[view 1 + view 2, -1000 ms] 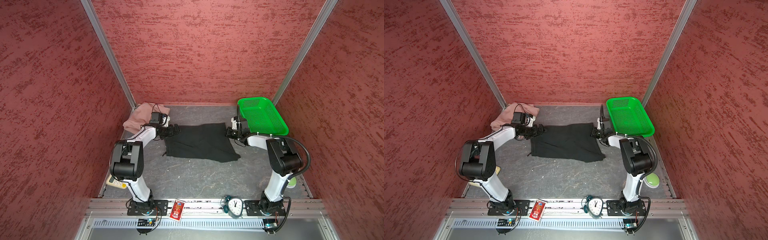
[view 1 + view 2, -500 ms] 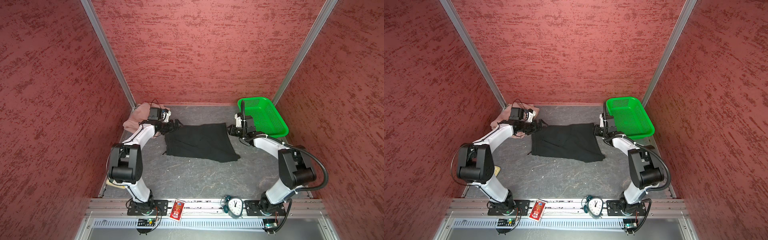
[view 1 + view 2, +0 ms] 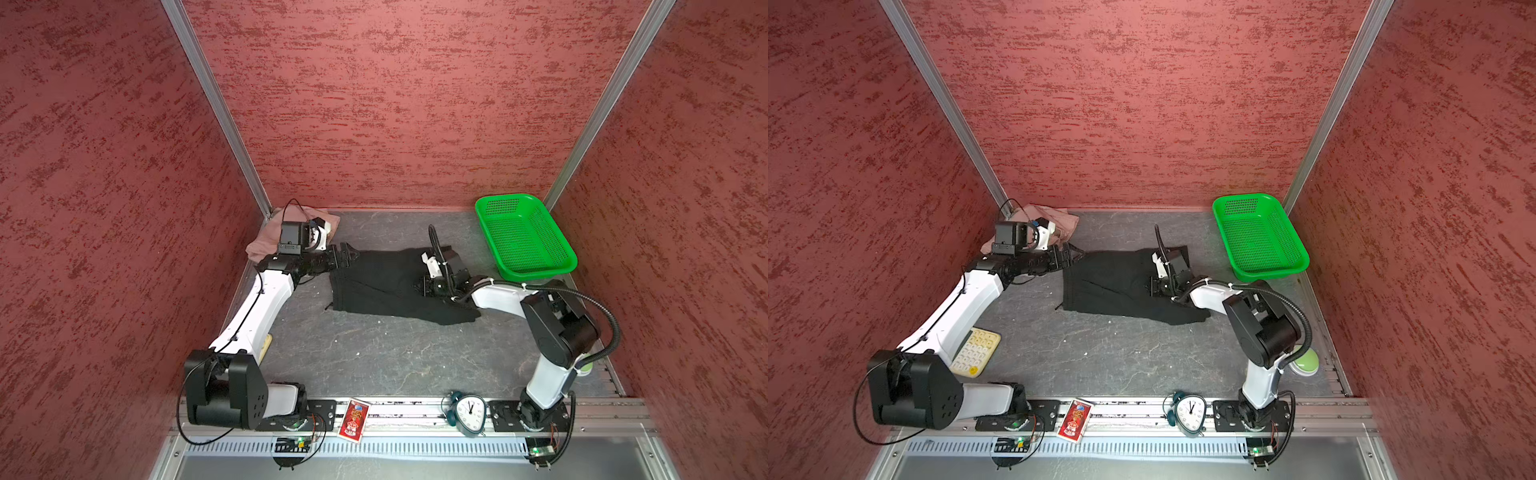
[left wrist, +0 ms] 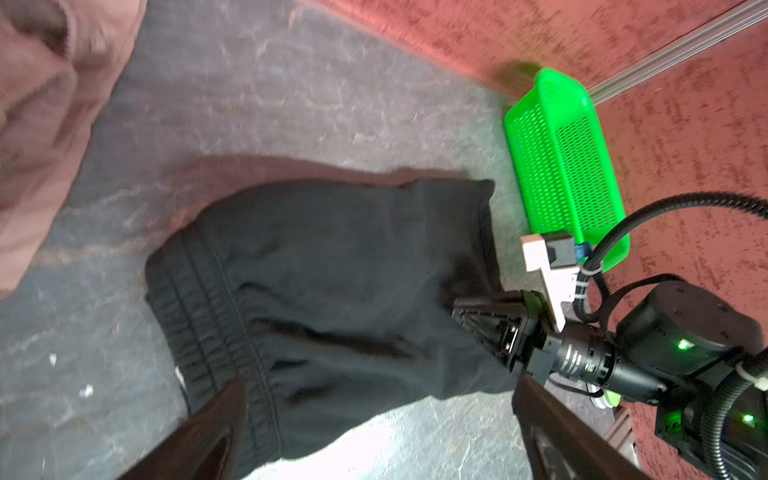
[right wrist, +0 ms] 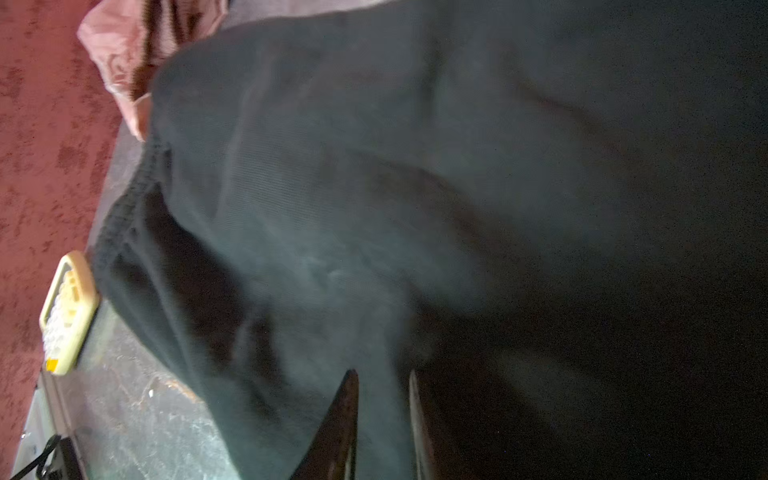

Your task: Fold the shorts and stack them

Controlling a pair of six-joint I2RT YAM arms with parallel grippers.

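Fingers (image 5: 343,415) of the right pincer (image 3: 417,286) stand almost together, low over the black shorts (image 3: 374,291) spread flat on the counter (image 3: 374,361), though I cannot tell whether cloth is pinched between them. The left pincer (image 3: 349,253) gapes wide high above the waistband end of the shorts. Beyond it the pink shorts (image 3: 262,245) lie heaped in the far left corner, clear of the folding space.

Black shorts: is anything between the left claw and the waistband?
Nothing visible. The left claw is open high above the waistband end of the black shorts, and its fingers frame the fabric in the left wrist view. The pink shorts lie behind the arm, off that path.
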